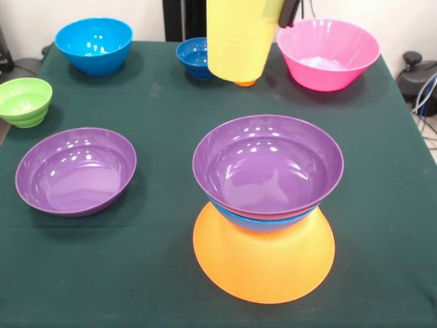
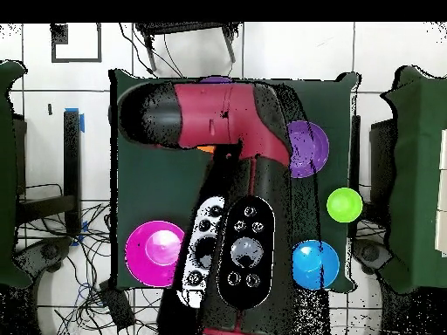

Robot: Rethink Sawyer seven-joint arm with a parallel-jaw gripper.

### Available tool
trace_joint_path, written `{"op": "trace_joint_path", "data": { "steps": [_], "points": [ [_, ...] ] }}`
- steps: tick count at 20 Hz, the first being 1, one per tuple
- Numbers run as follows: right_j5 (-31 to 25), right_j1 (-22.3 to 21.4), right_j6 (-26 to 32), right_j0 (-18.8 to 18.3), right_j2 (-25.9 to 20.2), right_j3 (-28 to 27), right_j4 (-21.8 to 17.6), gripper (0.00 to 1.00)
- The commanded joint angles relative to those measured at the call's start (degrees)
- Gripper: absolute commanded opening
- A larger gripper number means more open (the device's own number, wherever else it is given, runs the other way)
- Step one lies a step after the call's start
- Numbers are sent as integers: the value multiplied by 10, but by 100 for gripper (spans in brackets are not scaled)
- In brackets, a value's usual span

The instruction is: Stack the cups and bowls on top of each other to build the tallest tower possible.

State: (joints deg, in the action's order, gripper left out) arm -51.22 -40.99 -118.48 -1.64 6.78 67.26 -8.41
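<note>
My jaws were closed on the translucent yellow ribbed plastic cup (image 1: 239,37). I held it high off the bench (image 1: 157,273), with one black finger (image 1: 290,12) showing against its side and the other hidden behind it. In the overhead view my red and black arm (image 2: 209,131) covered the cup and the tower alike.

The tower (image 1: 265,212) stood below the jaws and further out from my pedestal. It was three pieces that I could count: the wide yellow-orange plastic bowl (image 1: 264,266) upside down as base, a bright blue bowl (image 1: 263,222) upright on it, and a shallow purple bowl (image 1: 268,167) nested on top. A thin reddish line ran between the blue and the purple, and I could not tell what it was.

I judged the work well under half done. Still loose on the bench were:
- the second shallow purple bowl (image 1: 75,171), out from the jaws and to my right
- the small green bowl (image 1: 25,101), far to my right
- the other bright blue bowl (image 1: 93,44), to my right
- the small dark blue bowl (image 1: 193,58), just beside the jaws
- the large pink bowl (image 1: 328,53), to my left
- a sliver of orange (image 1: 246,83) just under the yellow cup, probably the orange cup

The yellow cup was not yet over the tower. It hung apart from the purple bowl's rim, back toward my pedestal.
</note>
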Motion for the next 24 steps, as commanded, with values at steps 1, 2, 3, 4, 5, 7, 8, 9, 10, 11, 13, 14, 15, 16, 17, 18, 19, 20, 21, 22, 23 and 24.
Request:
{"op": "trace_joint_path", "data": {
  "steps": [1,2,3,4,5,7,8,9,10,11,13,14,15,16,17,18,19,20,21,22,23,24],
  "points": [
    [-123,81,123,-11,-91,-147,-30,0],
    [-125,90,125,-13,-97,-158,-30,0],
    [-123,98,127,-13,-100,-170,-31,0],
    [-123,107,129,-13,-105,-181,-32,0],
    [-123,117,132,-15,-109,-192,-33,0],
    [-112,130,133,-17,-115,-196,-31,0],
    [-111,134,134,-16,-116,-199,-33,0],
    [-109,136,135,-16,-116,-202,-35,0],
    [-116,140,138,-15,-117,-209,-38,0],
    [-119,145,143,-15,-118,-214,-40,0],
    [-121,152,152,-15,-118,-218,-44,0],
    [-124,157,155,-14,-118,-221,-46,0],
    [-120,159,158,-15,-118,-220,-46,0],
    [-119,163,160,-16,-119,-220,-46,0],
    [-116,166,162,-16,-120,-221,-45,0],
    [-113,168,165,-17,-121,-221,-46,0],
    [-110,171,167,-18,-121,-222,-46,0],
    [-107,173,169,-18,-122,-222,-47,0],
    [-107,177,169,-18,-123,-226,-47,0],
    [-108,179,169,-18,-122,-227,-46,0],
    [-109,183,168,-18,-122,-229,-47,0],
    [-110,185,168,-18,-121,-227,-48,0]
  ]
}}
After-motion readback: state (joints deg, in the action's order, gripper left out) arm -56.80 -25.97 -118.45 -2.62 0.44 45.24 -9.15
